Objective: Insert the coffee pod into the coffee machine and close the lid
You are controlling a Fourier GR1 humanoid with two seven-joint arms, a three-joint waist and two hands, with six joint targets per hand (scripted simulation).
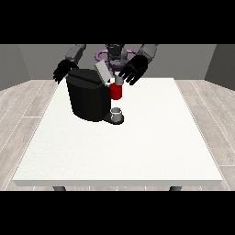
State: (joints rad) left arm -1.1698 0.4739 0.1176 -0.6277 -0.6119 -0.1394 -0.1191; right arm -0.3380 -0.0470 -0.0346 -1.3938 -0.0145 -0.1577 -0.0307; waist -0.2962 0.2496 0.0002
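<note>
We see a white tabletop [137, 147] with the robot [114, 53] standing behind it at twelve o'clock. On the tabletop's far left part, around eleven o'clock from its middle, stands a black coffee machine [87, 98]. Its grey lid [103, 71] is tilted up and open at the machine's top, leaning toward eleven o'clock. At the machine's front, on the side facing three o'clock, a red holder [116, 92] juts out, with a small grey piece at its top [118, 81] that we take for the coffee pod, though we cannot tell whether it is the pod or part of the machine. Below the red holder, at six o'clock from it, a small grey cup [116, 112] sits on the machine's dark base [113, 120].

The hand at the view's right [134, 69] hangs just above and to the two o'clock side of the red holder, its fingers spread and pointing down toward the holder; we cannot tell whether any fingertip touches the grey piece. It holds nothing that we can see.

The hand at the view's left [63, 70] hangs at the machine's ten o'clock corner, near its top edge, with fingers spread and relaxed, pointing down. We cannot tell whether it touches the machine.
</note>
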